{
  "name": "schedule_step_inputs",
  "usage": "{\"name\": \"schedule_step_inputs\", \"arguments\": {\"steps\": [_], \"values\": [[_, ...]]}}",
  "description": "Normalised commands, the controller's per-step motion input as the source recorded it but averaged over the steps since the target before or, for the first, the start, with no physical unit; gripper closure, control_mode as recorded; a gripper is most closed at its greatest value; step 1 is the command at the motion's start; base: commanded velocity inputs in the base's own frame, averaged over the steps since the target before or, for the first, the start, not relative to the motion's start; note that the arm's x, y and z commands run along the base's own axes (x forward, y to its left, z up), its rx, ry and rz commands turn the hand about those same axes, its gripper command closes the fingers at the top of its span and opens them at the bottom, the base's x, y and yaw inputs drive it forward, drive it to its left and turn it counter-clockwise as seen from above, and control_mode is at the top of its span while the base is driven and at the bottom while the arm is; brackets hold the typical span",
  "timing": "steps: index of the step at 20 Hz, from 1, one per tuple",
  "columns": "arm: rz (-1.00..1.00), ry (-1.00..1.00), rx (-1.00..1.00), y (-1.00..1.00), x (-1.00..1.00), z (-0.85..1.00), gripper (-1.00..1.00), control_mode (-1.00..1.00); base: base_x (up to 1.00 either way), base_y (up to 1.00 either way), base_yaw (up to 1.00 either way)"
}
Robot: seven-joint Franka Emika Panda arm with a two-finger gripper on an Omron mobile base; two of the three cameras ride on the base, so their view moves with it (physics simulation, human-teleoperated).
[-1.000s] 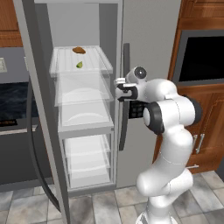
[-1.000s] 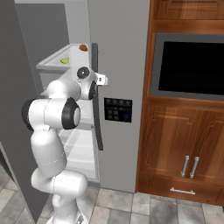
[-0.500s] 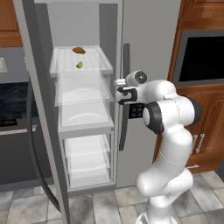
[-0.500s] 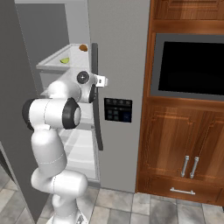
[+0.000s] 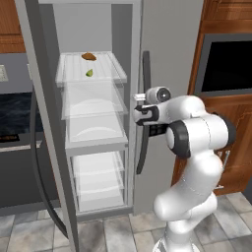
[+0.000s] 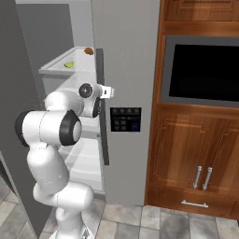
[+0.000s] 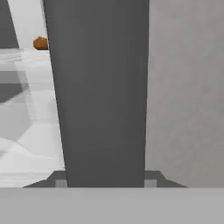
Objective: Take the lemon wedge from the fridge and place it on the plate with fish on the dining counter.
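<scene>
Hand fingertips hidden behind fridge handle; grip unclear.

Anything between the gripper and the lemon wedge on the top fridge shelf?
Yes. The gripper sits at the dark-grey vertical handle of the slightly open right fridge door, which looms right in front of it. The tiny yellow-green lemon wedge lies up-left on the top translucent shelf, beside a brown oval food item.

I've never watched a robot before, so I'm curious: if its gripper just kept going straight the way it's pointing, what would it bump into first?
Most likely the dark handle of the fridge's slightly open door; the hand view looks straight at it, very close, and the gripper sits right beside it.
</scene>
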Motion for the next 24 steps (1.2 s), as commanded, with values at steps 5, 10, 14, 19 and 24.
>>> {"name": "schedule_step_inputs", "arguments": {"steps": [5, 10, 14, 19, 24], "values": [[-0.08, -0.24, 0.00, -0.66, -1.00, 0.24, 1.00, -1.00, 0.00, 0.00, 0.00], [-0.22, -0.10, 0.03, -0.81, -1.00, 0.41, 1.00, -1.00, 0.00, 0.00, 0.00], [-0.31, 0.00, 0.09, -0.77, -1.00, 0.73, 1.00, -1.00, 0.00, 0.00, 0.00], [-0.36, 0.02, 0.08, -0.40, -1.00, 0.99, -1.00, -1.00, 0.00, 0.00, 0.00], [-0.33, 0.10, 0.09, 0.05, -0.99, 0.90, -1.00, -1.00, 0.00, 0.00, 0.00]]}}
